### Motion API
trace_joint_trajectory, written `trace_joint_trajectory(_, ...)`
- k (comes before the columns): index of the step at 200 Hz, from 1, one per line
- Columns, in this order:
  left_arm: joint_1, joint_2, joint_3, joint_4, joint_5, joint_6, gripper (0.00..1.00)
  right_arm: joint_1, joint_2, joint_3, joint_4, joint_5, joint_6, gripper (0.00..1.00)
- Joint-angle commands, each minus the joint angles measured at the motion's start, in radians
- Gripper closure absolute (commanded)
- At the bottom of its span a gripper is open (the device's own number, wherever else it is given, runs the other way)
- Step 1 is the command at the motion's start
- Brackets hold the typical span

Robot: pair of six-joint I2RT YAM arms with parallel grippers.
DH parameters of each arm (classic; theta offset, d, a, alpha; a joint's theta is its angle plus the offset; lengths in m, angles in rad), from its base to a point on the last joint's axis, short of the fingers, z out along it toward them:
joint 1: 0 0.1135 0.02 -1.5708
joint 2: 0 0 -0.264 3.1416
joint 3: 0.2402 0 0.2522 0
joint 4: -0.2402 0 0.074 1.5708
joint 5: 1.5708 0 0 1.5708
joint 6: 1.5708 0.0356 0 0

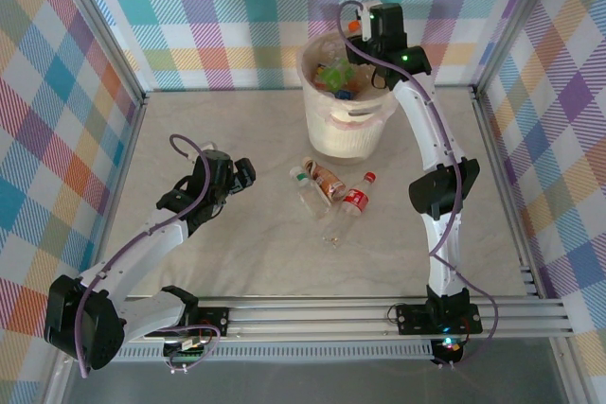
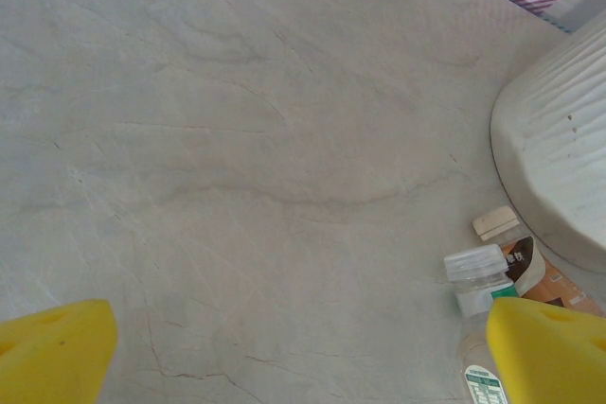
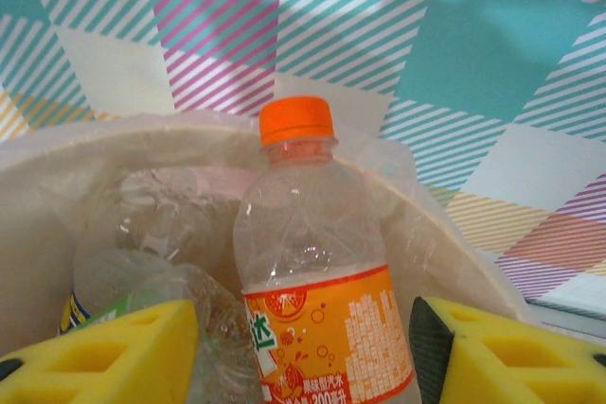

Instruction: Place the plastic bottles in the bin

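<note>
Pale marbled table point(image 1: 237, 253), checked walls. At 8 o'clock, left gripper point(image 1: 242, 175), fingers far apart, likely waiting its turn. Near the middle, a few plastic bottles point(image 1: 327, 184) lying loose, not yet binned. At 12 o'clock, bin point(image 1: 346, 134) already holding several. Over it, right gripper point(image 3: 303, 328) around an orange-capped bottle point(image 3: 312, 234). Squeezing or letting go, cannot tell.

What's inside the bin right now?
A pile of clear bottles sits in the bin, with an orange-capped bottle upright between the right fingers. Anything beneath that pile is covered.
</note>
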Motion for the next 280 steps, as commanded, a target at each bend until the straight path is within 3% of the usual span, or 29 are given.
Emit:
trace_joint_trajectory(1,0.018,-0.001,0.011,0.01,-0.005,-0.005,0.0,-0.003,0.013,0.05,0.076,-0.009,0.051,0.38)
trace_joint_trajectory(101,0.018,0.026,0.017,0.011,-0.011,-0.005,0.0,-0.034,0.15,0.143,0.142,-0.031,0.095,0.38)
trace_joint_trajectory(133,0.018,0.036,0.02,0.01,-0.014,-0.007,0.0,-0.04,0.153,0.146,0.07,-0.016,0.089,0.45)
trace_joint_trajectory(175,0.018,0.042,0.024,0.013,-0.008,-0.009,0.0,-0.04,0.103,0.13,-0.053,-0.042,0.065,0.61)
trace_joint_trajectory(248,0.018,0.036,0.019,0.011,-0.004,-0.015,0.0,-0.039,0.045,0.08,-0.117,-0.074,0.013,0.6)
trace_joint_trajectory(280,0.018,0.029,0.021,0.005,-0.006,-0.009,0.0,-0.04,0.049,0.079,-0.134,-0.088,0.024,0.54)
